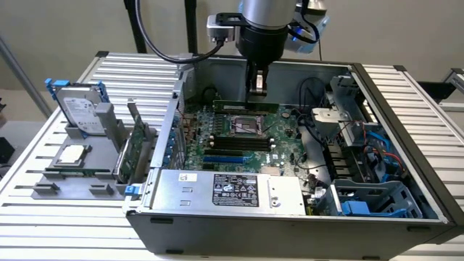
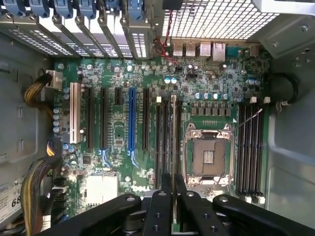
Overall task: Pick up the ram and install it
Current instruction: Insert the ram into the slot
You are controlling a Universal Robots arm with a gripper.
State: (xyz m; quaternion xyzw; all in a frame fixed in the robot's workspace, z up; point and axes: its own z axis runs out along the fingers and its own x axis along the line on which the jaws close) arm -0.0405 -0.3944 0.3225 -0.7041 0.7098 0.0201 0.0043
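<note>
The ram (image 1: 236, 105) is a long thin green stick, held level above the motherboard (image 1: 283, 136) inside the open computer case. My gripper (image 1: 255, 92) comes straight down from above and is shut on the ram near its middle. In the wrist view the black fingers (image 2: 162, 196) are pressed close together, and the ram (image 2: 173, 132) shows edge-on as a pale line. That line runs over the dark memory slots (image 2: 160, 137) beside the CPU socket (image 2: 207, 157). In the exterior view the black slots (image 1: 239, 142) lie just in front of the socket (image 1: 244, 126).
A grey tray (image 1: 65, 185) at the exterior view's left holds a silver hard drive in a blue frame (image 1: 80, 109) and a tall green expansion card (image 1: 134, 147). The power supply (image 1: 232, 190) fills the case front. Cables and drive bays (image 1: 370, 157) crowd the right side.
</note>
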